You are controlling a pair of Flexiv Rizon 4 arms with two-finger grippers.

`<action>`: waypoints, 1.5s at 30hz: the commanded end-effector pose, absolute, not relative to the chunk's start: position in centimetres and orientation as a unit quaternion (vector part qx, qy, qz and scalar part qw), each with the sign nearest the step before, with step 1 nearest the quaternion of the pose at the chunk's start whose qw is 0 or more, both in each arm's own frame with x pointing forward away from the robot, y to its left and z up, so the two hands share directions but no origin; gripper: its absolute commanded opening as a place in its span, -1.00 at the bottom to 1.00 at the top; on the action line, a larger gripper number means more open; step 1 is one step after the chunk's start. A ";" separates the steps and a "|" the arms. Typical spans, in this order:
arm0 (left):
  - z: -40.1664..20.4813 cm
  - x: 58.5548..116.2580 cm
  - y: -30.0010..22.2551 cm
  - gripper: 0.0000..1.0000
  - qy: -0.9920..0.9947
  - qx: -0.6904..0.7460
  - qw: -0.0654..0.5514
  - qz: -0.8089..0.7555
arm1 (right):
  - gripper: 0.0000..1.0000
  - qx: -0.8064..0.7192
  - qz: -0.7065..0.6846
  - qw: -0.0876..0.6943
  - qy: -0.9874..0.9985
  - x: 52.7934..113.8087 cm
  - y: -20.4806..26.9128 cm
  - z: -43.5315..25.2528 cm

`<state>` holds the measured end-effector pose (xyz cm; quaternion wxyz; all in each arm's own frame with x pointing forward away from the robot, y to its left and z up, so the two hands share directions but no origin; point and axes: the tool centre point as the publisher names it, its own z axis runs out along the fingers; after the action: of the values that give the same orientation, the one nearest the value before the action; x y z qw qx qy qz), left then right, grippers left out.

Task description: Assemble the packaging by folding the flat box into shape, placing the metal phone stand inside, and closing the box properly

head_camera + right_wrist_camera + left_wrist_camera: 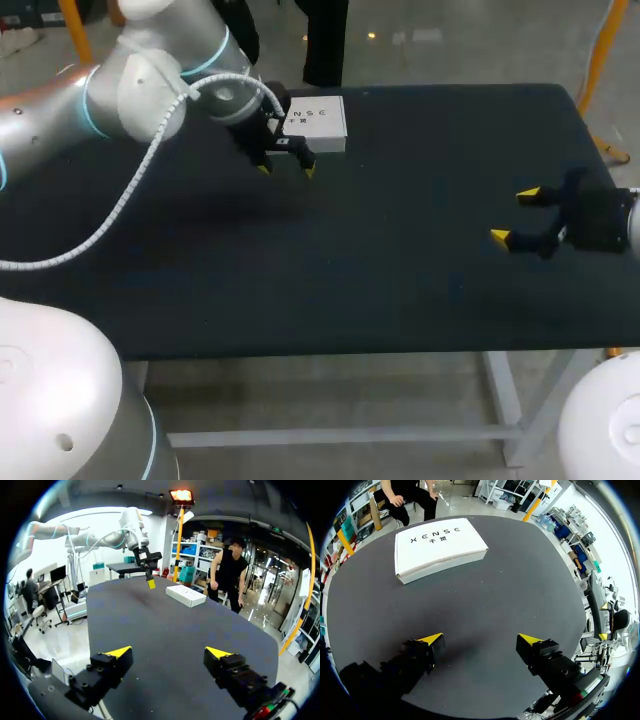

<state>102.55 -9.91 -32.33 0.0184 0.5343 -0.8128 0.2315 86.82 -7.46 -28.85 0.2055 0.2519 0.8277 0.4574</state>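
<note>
Though shut and lying flat, white box (318, 124) sits near far edge of dark table (400, 280), about mid-width. Left gripper (286, 170) hangs just on box's near side, apart from it, fingers spread, empty. Right gripper (514, 215) well apart at table's right side, fingers likewise spread, empty.

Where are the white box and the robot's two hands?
white box (440, 545), left wrist view, its lid.
left hand (286, 170), head view, between its yellow tips.
right hand (514, 215), head view, between its yellow tips.
</note>
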 end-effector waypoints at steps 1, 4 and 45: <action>-32.4 96.3 -6.3 1.00 -0.756 0.513 -0.070 0.400 | 1.00 0.250 0.460 0.206 0.826 86.7 -7.6 -28.9; -32.3 95.0 -5.4 1.00 -0.752 0.501 -0.070 0.422 | 1.00 0.250 0.460 0.206 0.826 86.7 -7.6 -28.9; -29.7 91.2 -2.6 1.00 -0.740 0.457 -0.097 0.484 | 1.00 0.250 0.460 0.206 0.826 86.7 -7.6 -28.9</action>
<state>91.05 -2.55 -30.11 -0.1007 0.4538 -0.7347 0.4942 86.83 -7.47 -28.85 0.2055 0.2519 0.8276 0.4576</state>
